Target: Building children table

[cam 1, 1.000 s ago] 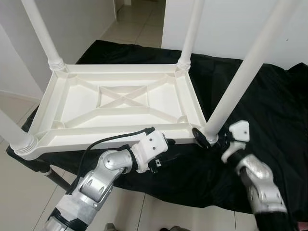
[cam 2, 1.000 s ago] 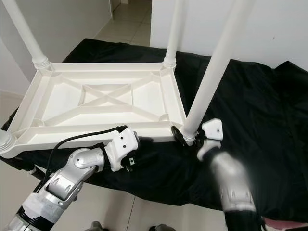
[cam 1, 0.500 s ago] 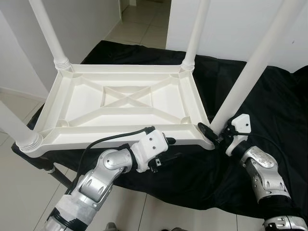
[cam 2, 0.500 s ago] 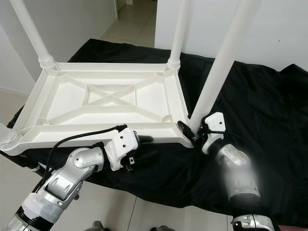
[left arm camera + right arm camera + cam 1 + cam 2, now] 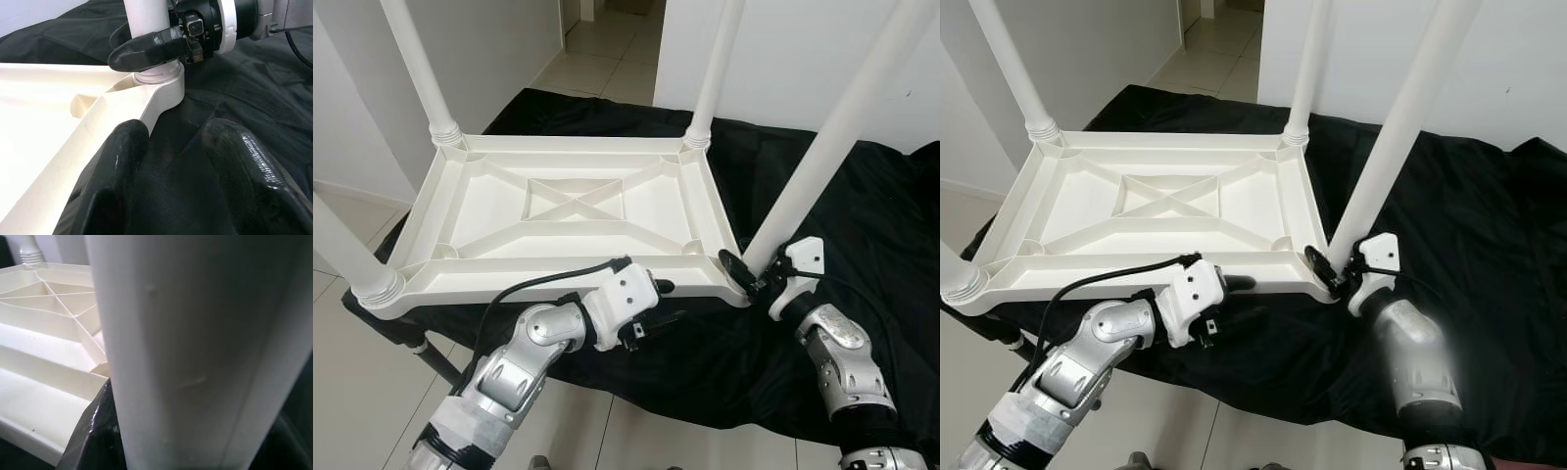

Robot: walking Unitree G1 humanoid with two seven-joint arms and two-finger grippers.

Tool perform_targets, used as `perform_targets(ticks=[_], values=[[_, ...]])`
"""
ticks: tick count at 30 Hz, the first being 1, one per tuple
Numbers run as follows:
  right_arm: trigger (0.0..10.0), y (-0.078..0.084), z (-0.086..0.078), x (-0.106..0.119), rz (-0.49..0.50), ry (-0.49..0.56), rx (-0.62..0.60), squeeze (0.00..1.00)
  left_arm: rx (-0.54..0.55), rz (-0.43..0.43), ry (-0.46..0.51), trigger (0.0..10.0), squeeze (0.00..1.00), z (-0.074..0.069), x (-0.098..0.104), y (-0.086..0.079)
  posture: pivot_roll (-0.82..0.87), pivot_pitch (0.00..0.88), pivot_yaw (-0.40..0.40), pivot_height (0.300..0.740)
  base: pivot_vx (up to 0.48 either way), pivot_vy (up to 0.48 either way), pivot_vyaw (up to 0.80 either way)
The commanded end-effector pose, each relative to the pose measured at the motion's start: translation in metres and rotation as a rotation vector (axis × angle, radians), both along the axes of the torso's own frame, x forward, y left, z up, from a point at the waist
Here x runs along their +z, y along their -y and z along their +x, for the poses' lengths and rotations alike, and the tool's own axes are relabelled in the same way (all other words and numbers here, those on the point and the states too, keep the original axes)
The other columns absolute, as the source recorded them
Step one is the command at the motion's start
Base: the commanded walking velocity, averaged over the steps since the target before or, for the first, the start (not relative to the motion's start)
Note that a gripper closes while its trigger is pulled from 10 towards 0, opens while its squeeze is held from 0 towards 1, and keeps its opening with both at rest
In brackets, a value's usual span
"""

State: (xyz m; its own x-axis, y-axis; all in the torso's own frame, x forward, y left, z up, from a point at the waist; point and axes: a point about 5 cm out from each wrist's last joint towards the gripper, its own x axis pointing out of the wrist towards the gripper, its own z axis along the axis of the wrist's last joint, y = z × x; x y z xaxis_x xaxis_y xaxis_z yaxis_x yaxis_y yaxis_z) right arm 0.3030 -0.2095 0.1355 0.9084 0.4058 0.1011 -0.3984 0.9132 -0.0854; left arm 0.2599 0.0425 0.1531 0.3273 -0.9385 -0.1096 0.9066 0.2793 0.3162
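A black cloth (image 5: 862, 196) is covering the worktop, probably so the plastic doesn't scuff or slide. On it the white children's table (image 5: 568, 211) is lying upside down, ribbed underside facing up, so the leg sockets are reachable from above. Four white legs are standing up from the corners: the far-left leg (image 5: 419, 69), the far-right leg (image 5: 717, 69), the near-left leg (image 5: 342, 257) and the near-right leg (image 5: 837, 132). The right end effector (image 5: 756, 279) is sitting at the base of the near-right leg, its black fingers (image 5: 146, 46) wrapping around the tube just above the threaded collar; it is pinching that leg, which looks like gripping low to twist or seat it in the socket. The near-right corner socket (image 5: 164, 85) is showing the leg base going in, threads partly visible, so seating is probably not finished. The left end effector (image 5: 651, 308) is hovering beside the near long edge of the tabletop, over the cloth, fingers (image 5: 122, 152) spread apart and holding nothing, one finger close beside the rim; likely waiting to steady the frame against turning. A black cable (image 5: 524, 289) is running along the left arm to its wrist.
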Motion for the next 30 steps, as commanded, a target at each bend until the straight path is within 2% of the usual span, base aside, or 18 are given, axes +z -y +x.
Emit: perform_targets(ticks=[1, 5, 9, 13, 16, 23, 25, 30], values=[[10.0, -0.001, -0.003, -0.009, 0.046, -0.038, -0.078, 0.00, 0.006, 0.009, -0.002, 10.0, 0.00, 0.001, -0.002, 0.001, -0.01, 0.067, -0.026, 0.740, 0.000, 0.000, 0.00], [10.0, -0.006, -0.005, -0.012, 0.062, -0.050, -0.137, 0.00, 0.003, 0.007, -0.004, 10.0, 0.00, 0.000, -0.002, 0.002, -0.01, 0.074, -0.028, 0.740, 0.000, 0.000, 0.00], [10.0, -0.020, -0.011, -0.013, 0.091, -0.048, -0.205, 0.00, 0.003, 0.006, -0.009, 10.0, 0.00, -0.001, -0.002, 0.001, -0.01, 0.078, -0.031, 0.740, 0.000, 0.000, 0.00], [10.0, -0.024, -0.013, -0.014, 0.112, -0.053, -0.232, 0.00, 0.003, 0.006, -0.010, 10.0, 0.00, -0.002, -0.003, 0.001, -0.01, 0.088, -0.037, 0.740, 0.000, 0.000, 0.00], [10.0, -0.035, -0.020, -0.016, 0.161, -0.070, -0.367, 0.00, 0.010, 0.001, -0.016, 10.0, 0.00, -0.003, -0.003, 0.001, 0.00, 0.106, -0.044, 0.740, 0.000, 0.000, 0.00], [10.0, -0.046, -0.024, -0.015, 0.212, -0.076, -0.485, 0.00, 0.015, -0.001, -0.018, 10.0, 0.00, -0.003, -0.003, 0.001, 0.00, 0.112, -0.045, 0.740, 0.000, 0.000, 0.00], [10.0, -0.052, -0.025, -0.015, 0.224, -0.090, -0.583, 0.00, 0.017, -0.001, -0.019, 10.0, 0.00, -0.003, -0.003, 0.001, 0.00, 0.112, -0.045, 0.740, 0.000, 0.000, 0.00], [10.0, -0.060, -0.026, -0.015, 0.260, -0.114, -0.680, 0.00, 0.022, -0.004, -0.020, 10.0, 0.00, -0.002, -0.002, -0.001, 0.00, 0.119, -0.046, 0.740, 0.000, 0.000, 0.00]])
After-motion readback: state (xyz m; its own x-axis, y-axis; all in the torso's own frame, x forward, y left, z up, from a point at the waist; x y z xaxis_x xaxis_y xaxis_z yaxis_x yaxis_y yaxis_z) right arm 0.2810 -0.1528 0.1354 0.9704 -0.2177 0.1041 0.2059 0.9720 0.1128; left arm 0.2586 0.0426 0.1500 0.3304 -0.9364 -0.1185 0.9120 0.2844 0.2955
